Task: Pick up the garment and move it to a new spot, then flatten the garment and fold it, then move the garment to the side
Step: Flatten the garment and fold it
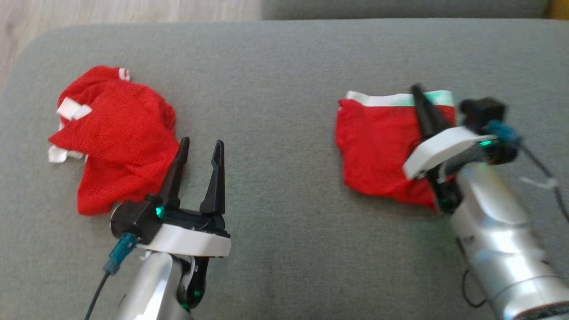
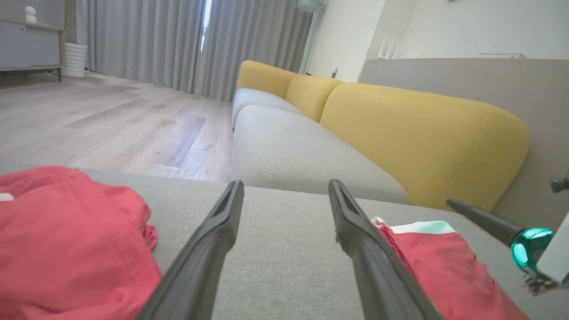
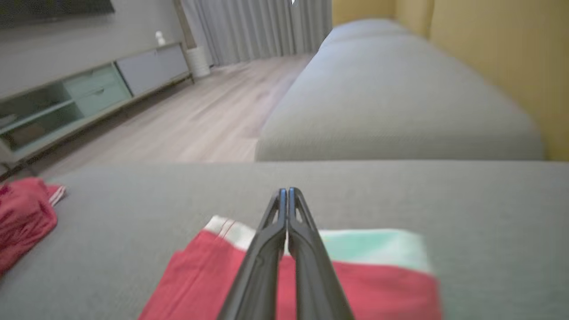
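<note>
Two red garments lie on the grey cushion. A crumpled one with white tabs is at the left. A folded one with a white waistband lies flat at the right. My left gripper is open and holds nothing, its left finger at the crumpled garment's right edge. My right gripper is shut with nothing between its fingers, over the folded garment's waistband; whether it touches the cloth I cannot tell. Its finger also shows in the left wrist view.
Beyond the cushion's far edge a second grey seat with yellow backrests runs away from me. Wooden floor lies to the left, with a low cabinet and grey curtains behind it.
</note>
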You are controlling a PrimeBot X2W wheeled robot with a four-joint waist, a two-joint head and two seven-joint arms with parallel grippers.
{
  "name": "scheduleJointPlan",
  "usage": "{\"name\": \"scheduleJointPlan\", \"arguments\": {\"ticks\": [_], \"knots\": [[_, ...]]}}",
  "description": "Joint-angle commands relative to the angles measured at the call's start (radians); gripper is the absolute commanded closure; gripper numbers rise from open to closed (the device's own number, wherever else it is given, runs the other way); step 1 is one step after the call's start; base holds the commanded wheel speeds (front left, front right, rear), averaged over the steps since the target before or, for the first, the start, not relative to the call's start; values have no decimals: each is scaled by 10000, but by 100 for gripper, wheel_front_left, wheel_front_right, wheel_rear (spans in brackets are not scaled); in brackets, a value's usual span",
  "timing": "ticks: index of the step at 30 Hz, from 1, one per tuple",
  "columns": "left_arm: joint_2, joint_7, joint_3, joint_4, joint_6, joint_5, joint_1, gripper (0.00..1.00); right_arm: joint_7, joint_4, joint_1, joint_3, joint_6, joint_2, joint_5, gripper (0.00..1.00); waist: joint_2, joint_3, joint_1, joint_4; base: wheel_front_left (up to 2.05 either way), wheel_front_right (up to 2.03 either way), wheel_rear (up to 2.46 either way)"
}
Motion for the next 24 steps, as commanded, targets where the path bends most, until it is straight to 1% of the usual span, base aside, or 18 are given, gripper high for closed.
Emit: {"name": "scheduleJointPlan", "arguments": {"ticks": [1,2,3,6,11,12,13,14,16,21,24], "knots": [[43,-93,477,-338,30,171,-103,0,-133,-1098,401,-445,-7,-214,-161,100,0,-395,1,-411,0,0,0],[43,-93,538,-344,33,187,-74,0,-134,-1505,635,-750,-7,-291,-272,100,0,-498,1,-508,0,0,0],[43,-93,538,-344,33,187,-74,0,-134,-1505,635,-750,-7,-291,-272,100,0,-498,1,-508,0,0,0],[43,-93,701,-349,46,246,37,0,-136,-2641,1452,-1629,-7,-382,-707,100,0,-770,1,-773,0,0,0],[43,-93,954,-363,56,302,261,0,-137,-4342,2947,-2712,-7,-153,-1482,100,0,-1091,1,-1101,0,0,0],[43,-93,992,-363,55,318,310,0,-138,-4642,3220,-2935,-7,-74,-1630,86,0,-1144,1,-1154,0,0,0],[43,-93,1027,-367,54,330,363,0,-138,-4939,3486,-3130,-7,7,-1796,33,0,-1193,1,-1208,0,0,0],[43,-93,1064,-375,54,346,424,0,-138,-5206,3748,-3287,-7,94,-1932,0,0,-1237,1,-1266,0,0,0],[43,-93,1120,-385,50,405,557,0,-138,-5695,4211,-3477,-7,241,-2068,0,0,-1300,1,-1373,0,0,0],[43,-93,1159,-344,22,538,849,0,-138,-6528,5165,-3430,-7,380,-2350,0,0,-1403,1,-1546,0,0,0],[43,-93,1179,-310,12,540,1012,0,-139,-6724,5530,-3213,-7,391,-2092,0,0,-1440,1,-1599,0,0,0]]}}
